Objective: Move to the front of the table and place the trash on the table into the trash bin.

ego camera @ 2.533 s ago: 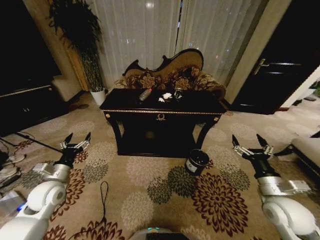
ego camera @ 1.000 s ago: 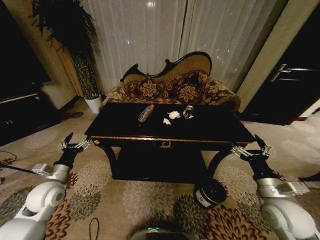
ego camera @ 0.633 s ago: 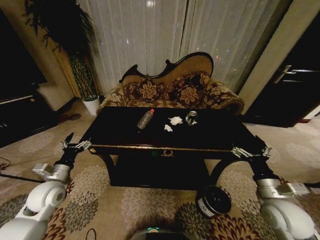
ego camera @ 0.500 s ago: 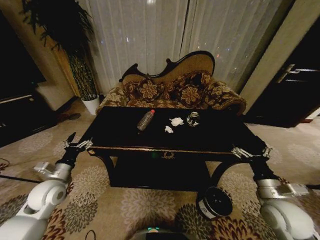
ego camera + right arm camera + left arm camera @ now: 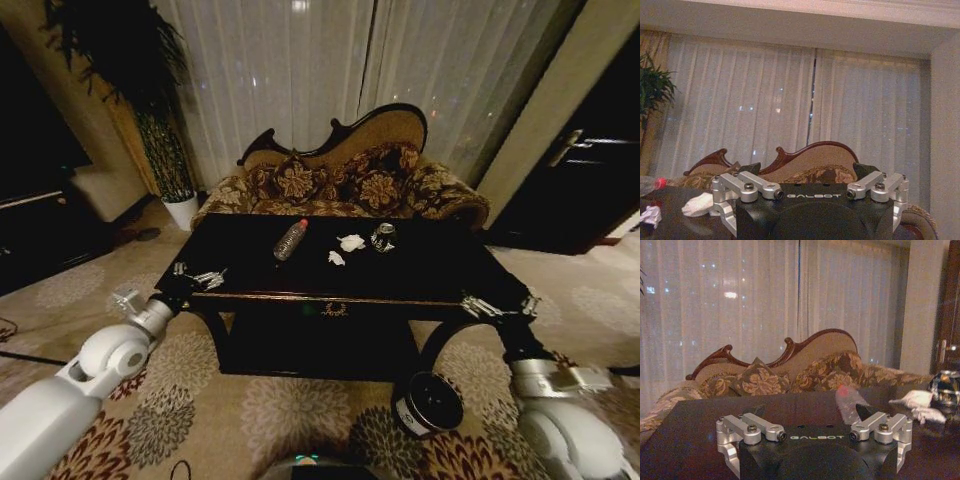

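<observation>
Glossy table (image 5: 420,280): left gripper (image 5: 198,277), right gripper (image 5: 497,305) at front edge, jaws open. Bottle (image 5: 291,239) mid-table may roll if nudged.

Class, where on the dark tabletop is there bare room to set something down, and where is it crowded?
The glossy dark wooden table is bare at both ends and along the front edge. Crowded: the rear middle, where the clear plastic bottle, white paper wads and shiny silvery piece lie.

On the table (image 5: 420,275): 1 plastic bottle (image 5: 291,239), 2 paper wads (image 5: 350,242), 1 silvery piece (image 5: 383,237); 1 trash bin (image 5: 428,402).
</observation>
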Tool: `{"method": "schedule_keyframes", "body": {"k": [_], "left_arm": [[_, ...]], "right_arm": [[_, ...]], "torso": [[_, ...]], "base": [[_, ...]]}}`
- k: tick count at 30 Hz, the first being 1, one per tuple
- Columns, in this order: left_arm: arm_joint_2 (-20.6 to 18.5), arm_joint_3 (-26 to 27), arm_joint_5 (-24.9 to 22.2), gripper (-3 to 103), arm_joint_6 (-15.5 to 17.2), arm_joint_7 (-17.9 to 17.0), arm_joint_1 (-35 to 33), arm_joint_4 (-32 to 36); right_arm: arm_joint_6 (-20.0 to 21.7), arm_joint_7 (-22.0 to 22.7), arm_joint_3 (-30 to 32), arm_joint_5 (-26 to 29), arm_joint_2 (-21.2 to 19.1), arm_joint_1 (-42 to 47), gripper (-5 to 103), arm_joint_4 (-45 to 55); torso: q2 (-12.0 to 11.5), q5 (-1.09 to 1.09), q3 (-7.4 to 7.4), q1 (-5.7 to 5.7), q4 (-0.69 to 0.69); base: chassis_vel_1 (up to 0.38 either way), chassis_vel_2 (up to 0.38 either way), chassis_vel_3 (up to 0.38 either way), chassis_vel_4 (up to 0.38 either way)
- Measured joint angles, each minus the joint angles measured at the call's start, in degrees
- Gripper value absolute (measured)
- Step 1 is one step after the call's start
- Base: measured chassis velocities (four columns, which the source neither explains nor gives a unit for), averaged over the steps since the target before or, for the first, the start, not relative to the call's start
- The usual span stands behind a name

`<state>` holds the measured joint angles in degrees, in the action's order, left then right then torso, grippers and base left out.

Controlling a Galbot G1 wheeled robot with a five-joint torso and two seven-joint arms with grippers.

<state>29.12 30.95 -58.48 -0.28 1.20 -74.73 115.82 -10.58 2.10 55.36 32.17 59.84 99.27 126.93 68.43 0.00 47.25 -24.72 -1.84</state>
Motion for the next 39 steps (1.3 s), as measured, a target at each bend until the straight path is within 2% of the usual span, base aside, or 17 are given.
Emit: {"method": "schedule_keyframes", "body": {"k": [5, 9, 18, 22, 23, 27, 32, 39], "left_arm": [[-4.1, -2.5, -1.4, 100, 0.0, 1.0, 1.4, -0.6], [-5.7, -4.9, -1.6, 100, 0.0, 2.1, 3.8, -2.6], [-5.8, -13.9, -2.7, 100, 0.1, 3.6, 14.3, -7.3], [-3.8, -22.8, -5.0, 100, 1.7, 3.3, 24.7, -10.3], [-3.8, -22.8, -5.0, 100, 1.7, 3.3, 24.7, -10.3], [-0.8, -30.9, -5.4, 100, 2.8, 2.7, 33.9, -12.6], [1.2, -36.1, -5.3, 100, 3.4, 2.5, 39.3, -14.5], [2.5, -41.1, -5.1, 100, 3.4, 2.6, 43.4, -16.2]], "right_arm": [[0.0, -0.1, -0.1, 0.0, -0.5, -0.2, 100, -0.6], [-0.1, -0.1, 0.0, 0.0, 0.2, -0.1, 100, -0.6], [-0.3, -0.2, 0.0, -0.6, 1.3, 0.1, 100, -0.5], [-0.2, -0.2, 0.0, -0.8, 1.8, 0.2, 100, -0.5], [-0.2, -0.2, 0.0, -0.8, 1.8, 0.2, 100, -0.5], [-0.2, -0.2, 0.0, -0.8, 2.4, 0.4, 100, -0.7], [-0.2, -0.2, 0.1, -0.8, 2.8, 0.2, 100, -1.2], [-0.2, -0.3, 0.0, -0.8, 3.0, -0.4, 100, -2.0]], "torso": [[0.0, 0.00, -0.01, 0.02, -0.01], [0.0, 0.00, -0.01, 0.01, -0.01], [0.0, -0.01, -0.01, 0.02, -0.01], [0.0, -0.01, 0.00, 0.01, -0.01], [0.0, -0.01, 0.00, 0.01, -0.01], [0.0, -0.01, 0.00, 0.01, -0.02], [0.0, 0.01, 0.00, 0.01, -0.03], [0.0, 0.00, -0.01, 0.01, 0.00]], "base": [[0.000, 0.000, 0.000, 0.000], [0.000, 0.000, 0.000, 0.000], [0.000, 0.000, 0.000, 0.000], [0.000, 0.000, 0.000, 0.000], [0.000, 0.000, 0.000, 0.000], [0.000, 0.000, 0.000, 0.000], [0.000, 0.000, 0.000, 0.000], [0.000, 0.000, 0.000, 0.000]]}}
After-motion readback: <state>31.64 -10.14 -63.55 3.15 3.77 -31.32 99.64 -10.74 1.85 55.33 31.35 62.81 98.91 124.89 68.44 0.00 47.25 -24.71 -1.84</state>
